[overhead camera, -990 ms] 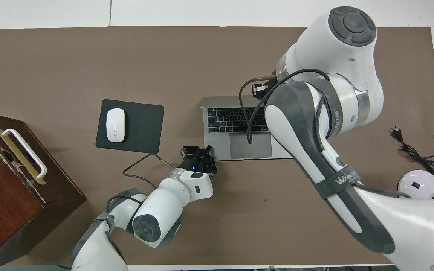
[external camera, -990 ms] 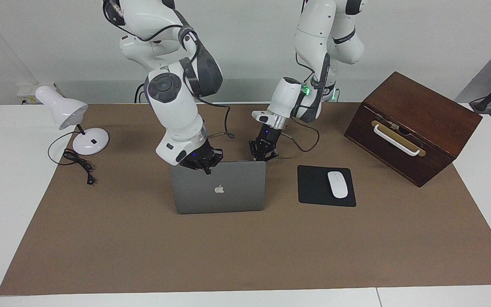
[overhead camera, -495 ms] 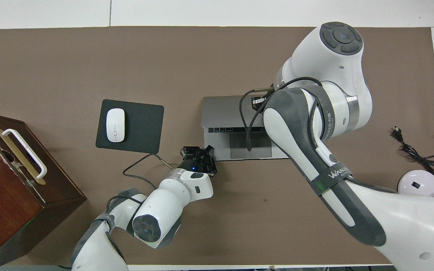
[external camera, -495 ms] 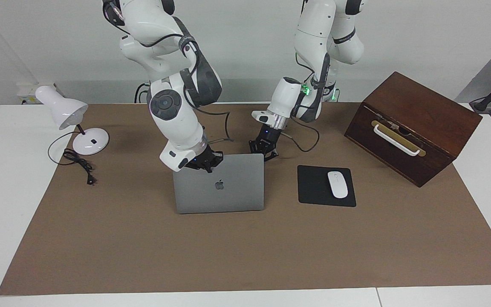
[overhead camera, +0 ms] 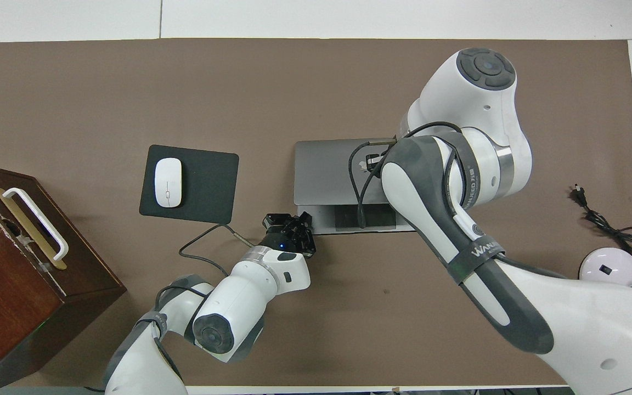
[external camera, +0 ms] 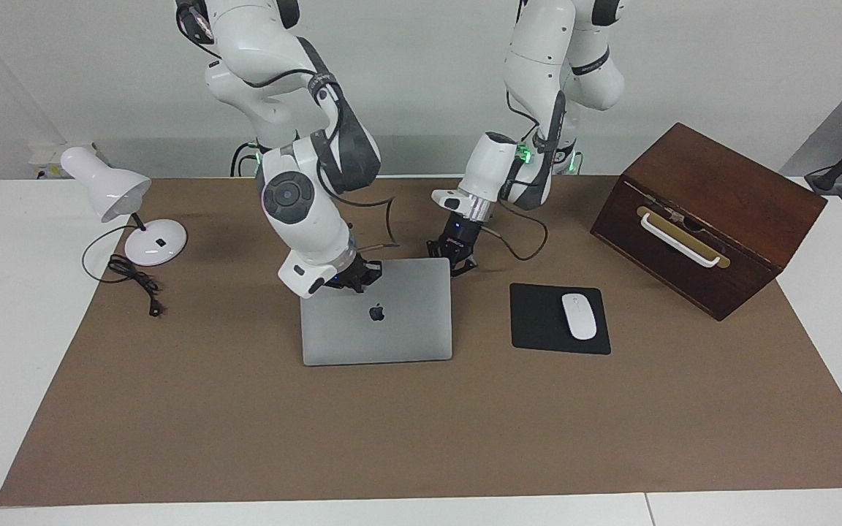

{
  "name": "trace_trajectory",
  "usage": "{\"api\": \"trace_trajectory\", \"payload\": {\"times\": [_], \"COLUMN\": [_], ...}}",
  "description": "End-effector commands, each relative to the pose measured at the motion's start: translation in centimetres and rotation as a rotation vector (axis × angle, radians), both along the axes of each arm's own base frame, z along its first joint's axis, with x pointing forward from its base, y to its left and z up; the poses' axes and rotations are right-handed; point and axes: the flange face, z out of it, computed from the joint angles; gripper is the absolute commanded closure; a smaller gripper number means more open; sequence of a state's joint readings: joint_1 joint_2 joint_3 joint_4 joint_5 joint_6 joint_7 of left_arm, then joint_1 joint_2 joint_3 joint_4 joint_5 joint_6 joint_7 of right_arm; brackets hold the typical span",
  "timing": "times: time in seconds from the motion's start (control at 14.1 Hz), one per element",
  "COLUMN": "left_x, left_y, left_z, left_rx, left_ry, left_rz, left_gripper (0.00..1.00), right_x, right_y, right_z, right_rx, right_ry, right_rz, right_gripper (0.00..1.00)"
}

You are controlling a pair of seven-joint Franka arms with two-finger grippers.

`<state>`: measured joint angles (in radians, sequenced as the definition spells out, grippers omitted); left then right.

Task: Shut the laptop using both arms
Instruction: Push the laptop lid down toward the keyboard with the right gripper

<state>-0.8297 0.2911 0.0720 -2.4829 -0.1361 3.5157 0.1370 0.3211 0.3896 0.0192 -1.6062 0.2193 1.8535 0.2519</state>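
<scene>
Laptop (external camera: pixel 377 321) lid lower, still about half open.

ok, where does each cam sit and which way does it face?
Facing view: high across the table, looking back at the robots; both arms come down from the top, right gripper on the laptop lid, left gripper at the lid's corner.
Overhead view: high above the robots' end, looking forward and steeply down; both arms enter from the bottom, the right arm covering part of the laptop.
Shared: laptop, mouse pad, mouse, wooden box, lamp, half a turn apart.
</scene>
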Motion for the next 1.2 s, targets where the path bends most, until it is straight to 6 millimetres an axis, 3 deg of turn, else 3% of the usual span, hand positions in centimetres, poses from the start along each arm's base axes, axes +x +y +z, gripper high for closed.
{"api": "trace_trajectory", "payload": {"times": [0.0,1.13], "left_x": [-3.0,-3.1], "left_y": [0.1,0.2], "left_z": [-5.0,-5.5], "left_rx": [0.086,0.093], "left_ry": [0.088,0.096], "left_rz": [-0.031,-0.03], "left_gripper": [1.0,1.0], "right_x": [-0.9,-1.5], "right_y": [0.0,0.3], "right_z": [-1.2,-4.6], "right_rx": [0.012,-0.006], "right_ry": [0.03,0.058], "right_rz": [-0.026,-0.04], "right_gripper": [1.0,1.0]}}
